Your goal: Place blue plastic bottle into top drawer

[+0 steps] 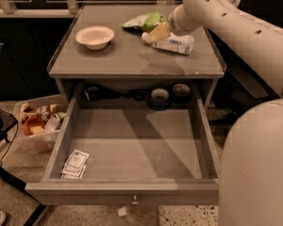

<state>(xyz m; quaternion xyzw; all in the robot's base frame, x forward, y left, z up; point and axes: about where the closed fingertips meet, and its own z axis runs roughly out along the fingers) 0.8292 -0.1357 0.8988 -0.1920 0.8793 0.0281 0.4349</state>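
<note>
Smooth plastic end effector (pixel 154 33) at clear-plastic bottle (pixel 178 44); matt drawer (pixel 108 192)

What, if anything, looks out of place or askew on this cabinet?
The small clear plastic bottle with the pale blue label lies on its side on the grey cabinet top, beside the gripper, not upright. Nothing looks spilled or damaged.

My end effector (pixel 156 32) is over the back right of the grey desk (pixel 108 62). Below is a speckled floor (pixel 188 214). A clear bin (pixel 37 133) of clutter sits left of the desk. The room behind is dark and the light dim and warm.
</note>
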